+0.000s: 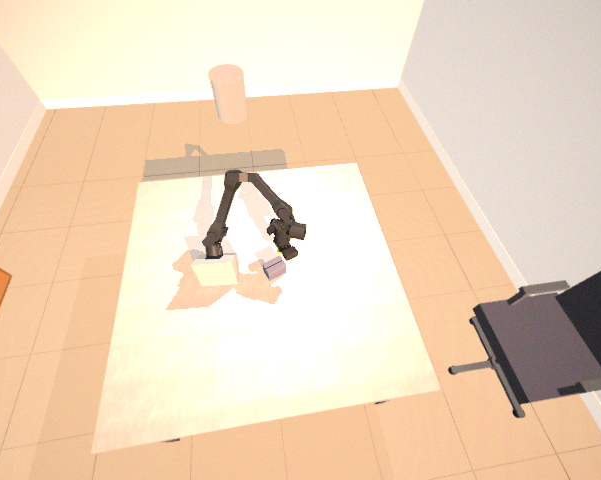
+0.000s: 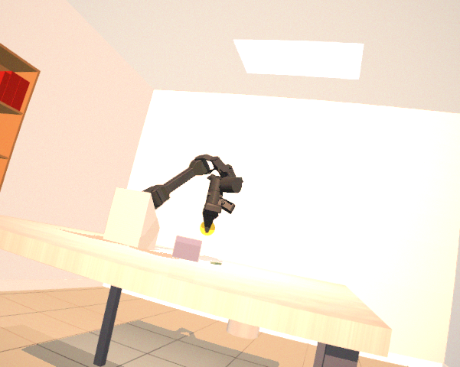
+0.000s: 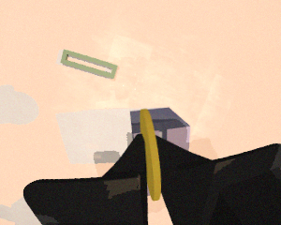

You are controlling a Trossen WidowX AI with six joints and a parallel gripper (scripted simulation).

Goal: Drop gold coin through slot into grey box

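Observation:
My gripper points down and is shut on the gold coin. The coin is edge-on between the fingertips in the wrist view and held in the air, above lid height in the exterior view. The closed box, greyish purple here, stands on the table, partly hidden behind the coin and fingers in the wrist view. A dark slot line shows on its lid in the top view. The green holder lies empty, up and left of the box in the wrist view.
The table carries a large pale block at the arm's base, left of the box in the top and exterior views. A chair stands on the floor to the right, and a pale cylinder stands behind the table.

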